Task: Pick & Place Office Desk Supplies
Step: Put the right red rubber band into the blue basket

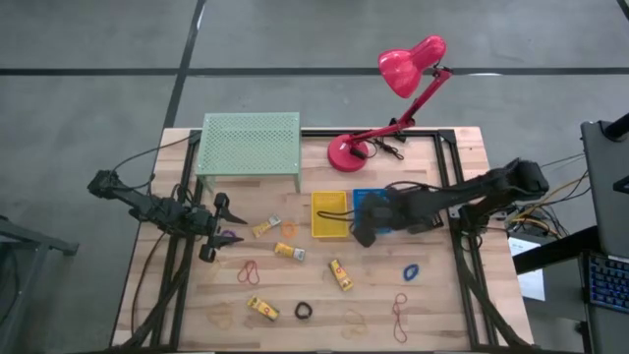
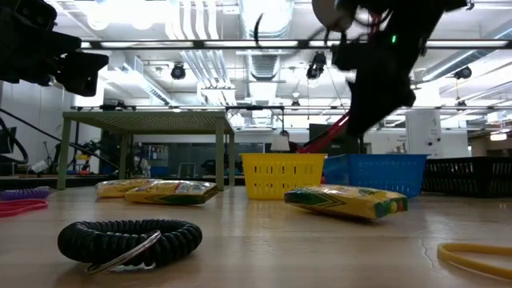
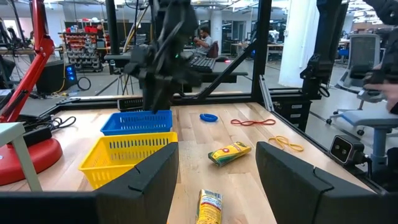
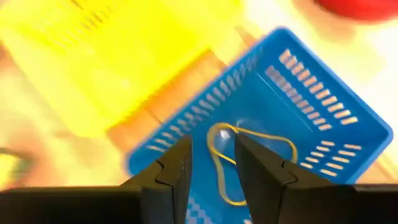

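Bright ceiling strip lights (image 2: 200, 24) glare in the low view; the right wrist view is motion-blurred.

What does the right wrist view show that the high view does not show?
Only the right wrist view shows a yellow rubber band lying inside the blue basket, seen between the right gripper's open fingers. Only the high view shows the green shelf and the left gripper. Both views show the blue basket and the yellow basket.
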Controlling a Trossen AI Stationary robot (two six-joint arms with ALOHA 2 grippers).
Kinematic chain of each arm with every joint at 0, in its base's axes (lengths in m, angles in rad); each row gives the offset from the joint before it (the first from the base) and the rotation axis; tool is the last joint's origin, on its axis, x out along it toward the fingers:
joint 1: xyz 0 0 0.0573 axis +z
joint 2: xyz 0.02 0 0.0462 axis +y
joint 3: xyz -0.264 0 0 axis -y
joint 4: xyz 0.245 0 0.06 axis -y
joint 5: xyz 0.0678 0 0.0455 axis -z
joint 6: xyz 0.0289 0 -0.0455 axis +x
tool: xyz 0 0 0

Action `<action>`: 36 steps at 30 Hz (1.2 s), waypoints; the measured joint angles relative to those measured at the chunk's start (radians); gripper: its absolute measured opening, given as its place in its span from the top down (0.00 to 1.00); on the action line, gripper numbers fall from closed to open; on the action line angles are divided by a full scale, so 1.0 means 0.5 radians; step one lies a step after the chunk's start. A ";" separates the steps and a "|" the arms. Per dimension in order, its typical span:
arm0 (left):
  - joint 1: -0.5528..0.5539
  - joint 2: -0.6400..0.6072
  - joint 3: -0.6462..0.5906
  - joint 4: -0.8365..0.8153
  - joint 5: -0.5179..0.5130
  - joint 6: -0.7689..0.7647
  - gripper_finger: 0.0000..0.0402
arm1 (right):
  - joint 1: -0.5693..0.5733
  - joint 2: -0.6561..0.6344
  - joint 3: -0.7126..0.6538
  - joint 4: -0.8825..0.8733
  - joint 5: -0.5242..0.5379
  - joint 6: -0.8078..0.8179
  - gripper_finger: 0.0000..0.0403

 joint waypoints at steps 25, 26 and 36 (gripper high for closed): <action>0.000 0.000 -0.001 0.000 0.000 0.000 0.46 | 1.173 0.008 0.041 0.025 0.174 2.051 0.71; 0.000 0.000 -0.001 0.000 0.000 0.000 0.46 | 1.193 0.055 0.066 0.026 0.146 2.156 0.71; 0.000 0.000 -0.001 0.000 0.000 0.001 0.46 | 1.249 0.542 0.659 -0.586 -0.331 2.735 0.71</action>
